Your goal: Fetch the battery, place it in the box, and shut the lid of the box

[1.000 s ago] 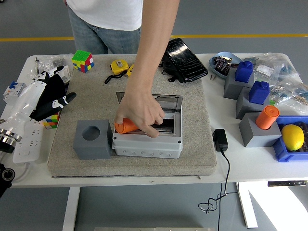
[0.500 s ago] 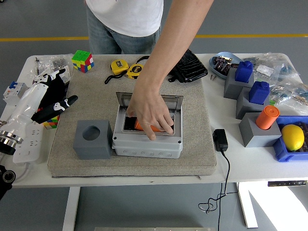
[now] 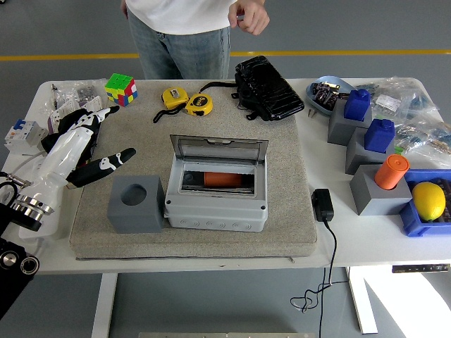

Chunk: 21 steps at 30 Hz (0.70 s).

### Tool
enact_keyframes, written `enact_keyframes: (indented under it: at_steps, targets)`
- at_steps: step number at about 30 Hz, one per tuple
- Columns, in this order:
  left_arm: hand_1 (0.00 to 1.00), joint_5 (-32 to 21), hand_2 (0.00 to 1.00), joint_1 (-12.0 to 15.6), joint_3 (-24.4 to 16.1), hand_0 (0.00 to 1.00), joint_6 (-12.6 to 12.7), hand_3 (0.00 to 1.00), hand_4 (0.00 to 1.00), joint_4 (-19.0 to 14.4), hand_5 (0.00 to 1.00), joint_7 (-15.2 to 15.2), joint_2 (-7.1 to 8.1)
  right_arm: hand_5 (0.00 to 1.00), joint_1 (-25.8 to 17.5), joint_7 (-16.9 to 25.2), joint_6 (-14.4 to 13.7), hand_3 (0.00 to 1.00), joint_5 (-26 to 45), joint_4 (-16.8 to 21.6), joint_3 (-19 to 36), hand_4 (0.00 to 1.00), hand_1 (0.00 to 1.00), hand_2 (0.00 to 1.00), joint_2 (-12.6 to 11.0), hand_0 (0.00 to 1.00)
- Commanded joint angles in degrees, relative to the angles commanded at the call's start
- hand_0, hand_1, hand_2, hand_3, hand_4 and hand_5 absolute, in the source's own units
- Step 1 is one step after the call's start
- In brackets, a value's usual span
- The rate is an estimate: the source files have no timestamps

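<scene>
Orange cylindrical battery lying sideways inside grey box.

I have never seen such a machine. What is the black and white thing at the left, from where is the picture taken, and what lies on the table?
The picture comes from a camera high on the robot, looking down over a white table. The black and white thing is the robot's left arm, ending in a robot hand with five fingers. Its fingers are spread and hold nothing. The right arm is not in view.

On a grey mat stands a grey box with its lid open. An orange battery lies inside. Beside the box is a grey block with a round hole.

A person stands at the far side, hands away from the table. Around the mat lie a colour cube, yellow tape measures, a black pouch and a lemon.
</scene>
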Motion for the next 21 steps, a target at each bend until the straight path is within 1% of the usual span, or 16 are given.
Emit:
enact_keyframes:
  at_steps: [2, 3, 8, 9, 10, 14, 18, 20, 21]
  targets:
    - [0.998, -0.01, 0.945, -0.92, 0.72, 0.998, -0.24, 0.937, 0.998, 0.13, 0.998, 0.08, -0.47, 0.998, 0.04, 0.05, 0.01, 0.834, 0.13, 0.00, -0.11, 0.998, 0.801, 0.777, -0.02, 0.855]
    - [0.980, -0.10, 0.921, -1.64, 1.27, 0.998, -0.34, 0.907, 0.998, 0.29, 0.998, 0.01, -0.73, 0.998, 0.08, 0.02, -0.01, 0.834, 0.09, 0.00, -0.09, 0.998, 0.800, 0.777, -0.01, 0.855]
    - [0.980, 0.02, 0.921, -4.72, 3.66, 0.998, -1.03, 0.907, 0.998, 1.04, 0.998, 0.45, -1.36, 0.998, 0.35, 0.01, -0.09, 0.834, 0.40, 0.00, -0.41, 0.998, 0.800, 0.777, -0.01, 0.855]
    - [0.976, 0.05, 0.905, -5.20, 4.00, 0.998, -1.16, 0.883, 0.998, 1.18, 0.998, 0.57, -1.47, 0.998, 0.40, 0.02, -0.10, 0.835, 0.44, 0.00, -0.46, 0.998, 0.799, 0.776, -0.02, 0.855]
    - [0.976, 0.13, 0.905, -5.96, 4.69, 0.998, -1.25, 0.883, 0.998, 1.43, 0.998, 0.73, -1.75, 0.998, 0.41, 0.01, -0.11, 0.835, 0.39, 0.00, -0.40, 0.998, 0.799, 0.776, 0.01, 0.855]
    - [0.976, 0.61, 0.905, -7.82, 6.80, 0.998, -1.88, 0.883, 0.998, 2.09, 0.998, 1.65, -2.79, 0.998, 0.20, -0.09, -0.17, 0.835, 0.14, 0.00, -0.10, 0.998, 0.799, 0.776, 0.06, 0.855]
    - [0.977, 0.78, 0.899, -9.24, 8.50, 0.998, -2.21, 0.877, 0.998, 3.25, 0.998, 1.95, -3.70, 0.998, 0.05, -0.08, -0.17, 0.835, 0.21, 0.00, -0.18, 0.998, 0.798, 0.776, 0.18, 0.854]
    - [0.977, 0.72, 0.899, -9.96, 9.36, 0.998, -2.34, 0.877, 0.998, 4.00, 0.998, 1.92, -3.99, 0.998, 0.06, -0.06, -0.17, 0.835, 0.28, 0.00, -0.27, 0.998, 0.798, 0.776, 0.25, 0.854]
    - [0.983, 0.67, 0.898, -10.19, 9.64, 0.998, -2.36, 0.861, 0.998, 4.24, 0.998, 1.90, -4.05, 0.998, 0.07, -0.05, -0.16, 0.834, 0.34, 0.00, -0.33, 0.998, 0.798, 0.776, 0.26, 0.854]
